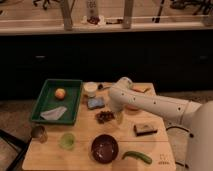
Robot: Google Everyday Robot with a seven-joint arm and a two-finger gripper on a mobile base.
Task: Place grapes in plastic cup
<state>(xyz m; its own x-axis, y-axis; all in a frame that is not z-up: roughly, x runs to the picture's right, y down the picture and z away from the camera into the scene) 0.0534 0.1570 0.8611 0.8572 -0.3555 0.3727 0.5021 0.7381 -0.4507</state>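
The grapes (104, 116), a small dark reddish-purple bunch, lie on the wooden table (85, 131) near its middle. The plastic cup (67, 140), small and translucent light green, stands upright at the front left, well apart from the grapes. My gripper (116, 115) hangs down from the white arm (150, 102), just right of the grapes and close to the table top. The arm reaches in from the right. Whether the gripper touches the grapes cannot be told.
A green tray (62, 81) at the left holds an orange fruit (60, 93) and a white cloth (54, 113). Also on the table are a white cup (90, 89), blue sponge (95, 103), metallic tin (38, 133), maroon bowl (104, 148), green vegetable (137, 157) and brown bar (145, 129).
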